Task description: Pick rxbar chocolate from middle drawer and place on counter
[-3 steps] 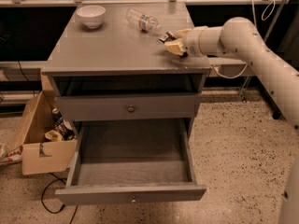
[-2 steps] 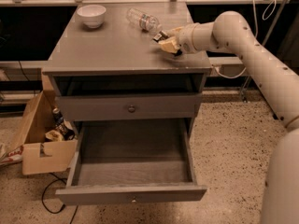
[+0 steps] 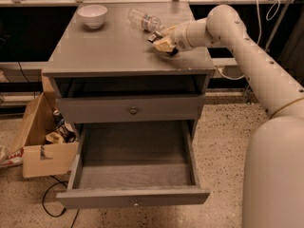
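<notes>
My gripper (image 3: 162, 42) hovers just above the right rear part of the counter (image 3: 104, 49), close to its surface. It is opening around the rxbar chocolate (image 3: 152, 36), whose black wrapper ends stick out on both sides of the pale fingers. The middle drawer (image 3: 133, 163) is pulled fully out at the bottom of the grey cabinet, and its plain grey inside holds nothing. My arm reaches in from the right.
A clear plastic bottle (image 3: 144, 19) lies on its side just behind the gripper. A white bowl (image 3: 92, 15) stands at the counter's back left. The upper drawer (image 3: 133, 110) is closed. An open cardboard box (image 3: 40, 148) of clutter sits on the floor at the left.
My gripper has moved left and slightly farther in over the counter, carrying the bar toward the bottle. The drawers have not moved.
</notes>
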Available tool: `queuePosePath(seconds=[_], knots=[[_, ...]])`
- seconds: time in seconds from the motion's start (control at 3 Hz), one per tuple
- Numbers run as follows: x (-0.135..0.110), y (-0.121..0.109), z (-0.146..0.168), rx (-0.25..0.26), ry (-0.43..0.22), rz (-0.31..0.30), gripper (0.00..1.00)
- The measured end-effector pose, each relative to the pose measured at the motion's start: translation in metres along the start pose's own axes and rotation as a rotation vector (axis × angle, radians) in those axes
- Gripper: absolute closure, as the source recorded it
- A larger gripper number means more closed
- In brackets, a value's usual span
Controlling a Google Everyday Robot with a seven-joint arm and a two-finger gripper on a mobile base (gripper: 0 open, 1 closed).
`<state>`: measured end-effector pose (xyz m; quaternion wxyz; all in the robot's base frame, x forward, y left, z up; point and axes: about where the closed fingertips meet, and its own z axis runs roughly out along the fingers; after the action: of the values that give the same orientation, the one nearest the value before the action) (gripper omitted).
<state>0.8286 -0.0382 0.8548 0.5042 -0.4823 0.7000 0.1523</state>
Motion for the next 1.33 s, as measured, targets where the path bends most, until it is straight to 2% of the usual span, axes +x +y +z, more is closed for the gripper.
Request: queuePosePath(seconds=[0.33, 1.0, 1.33], knots=[[-0.0058, -0.0002, 0.008, -0.023, -0.007, -0.007, 0.52], [-0.0125, -0.0031, 0.0069, -0.033, -0.017, -0.017, 0.06], [-0.013, -0.0034, 0.0063, -0.033, -0.018, -0.018, 0.0]])
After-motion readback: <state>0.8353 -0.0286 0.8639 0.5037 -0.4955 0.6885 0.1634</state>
